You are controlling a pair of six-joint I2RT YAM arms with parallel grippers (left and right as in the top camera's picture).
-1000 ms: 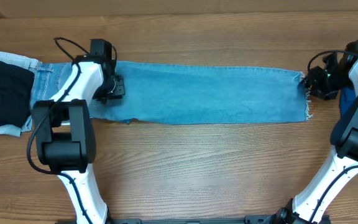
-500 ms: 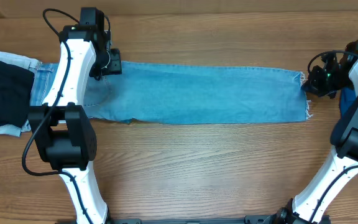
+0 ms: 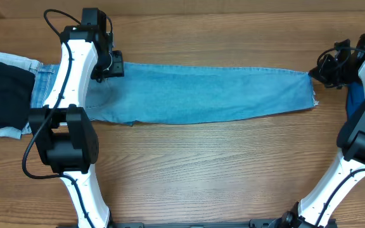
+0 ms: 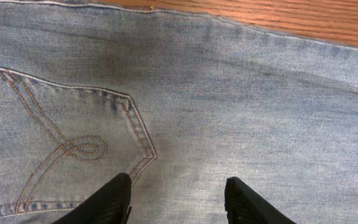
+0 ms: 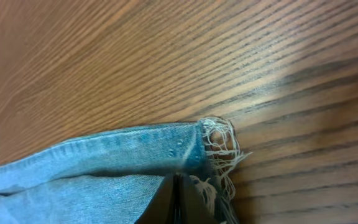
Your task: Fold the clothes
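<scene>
Seemingly, the frayed hem (image 5: 219, 140) of the jeans (image 3: 208, 95) is being pinched by the closed right gripper (image 5: 178, 186) and lifted up and away, while the left gripper (image 4: 176, 190) is being held open over the pocket (image 4: 61, 137).

A wood-grain table (image 3: 201, 171) carries long light-blue jeans (image 3: 208, 95), stretched flat from 9 towards 3 o'clock across its upper half. At 9 o'clock, pale denim (image 3: 8, 60) lies under a dark navy piece (image 3: 2, 95). Brighter blue denim (image 3: 353, 101) sits at 3 o'clock.
</scene>
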